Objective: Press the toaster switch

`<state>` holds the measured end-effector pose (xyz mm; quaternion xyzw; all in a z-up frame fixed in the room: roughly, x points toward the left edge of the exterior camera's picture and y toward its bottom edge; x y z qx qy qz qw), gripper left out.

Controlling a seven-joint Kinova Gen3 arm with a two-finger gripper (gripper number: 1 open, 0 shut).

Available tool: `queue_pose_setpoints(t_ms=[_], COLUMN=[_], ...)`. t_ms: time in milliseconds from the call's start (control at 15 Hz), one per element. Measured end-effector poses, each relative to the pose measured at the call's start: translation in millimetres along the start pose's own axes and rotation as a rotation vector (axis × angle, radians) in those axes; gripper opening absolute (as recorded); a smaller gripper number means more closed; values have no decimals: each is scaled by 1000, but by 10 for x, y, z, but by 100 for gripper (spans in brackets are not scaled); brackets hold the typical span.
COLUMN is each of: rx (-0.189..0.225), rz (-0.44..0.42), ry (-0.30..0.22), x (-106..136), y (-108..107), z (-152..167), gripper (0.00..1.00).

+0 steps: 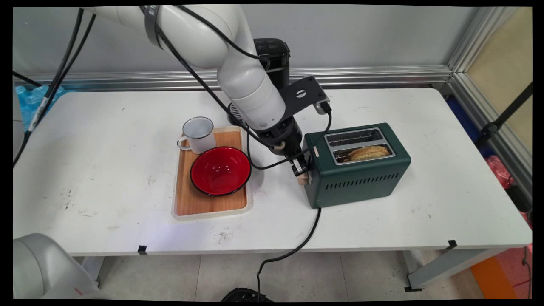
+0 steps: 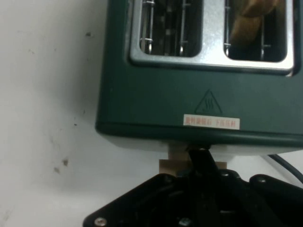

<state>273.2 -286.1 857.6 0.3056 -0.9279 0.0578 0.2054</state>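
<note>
A dark green two-slot toaster (image 1: 361,178) stands on the white table right of centre. A slice of browned bread (image 1: 369,152) sits in its near slot, and the far slot is empty. My gripper (image 1: 299,169) is at the toaster's left end, fingers shut together and pointing down onto the beige lever knob (image 1: 302,179). In the hand view the toaster (image 2: 156,104) fills the upper frame with the bread (image 2: 251,23) at top right. There my gripper (image 2: 200,153) touches the beige lever (image 2: 170,163) just below the toaster's end face.
A wooden tray (image 1: 210,208) left of the toaster carries a red bowl (image 1: 220,170) and a white enamel mug (image 1: 198,134). A black appliance (image 1: 274,59) stands at the back behind the arm. The toaster's black cord (image 1: 306,238) runs off the table's front edge.
</note>
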Motion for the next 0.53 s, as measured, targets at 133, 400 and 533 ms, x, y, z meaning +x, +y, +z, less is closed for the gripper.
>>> queue_pose_setpoints(t_ms=[133,400,533], rx=[-2,-6,-6], rz=[0,2,4], ry=[-3,-9,-11], x=[1,-6,-14], y=[5,17,19], z=[17,40,40], gripper=[0,0,0])
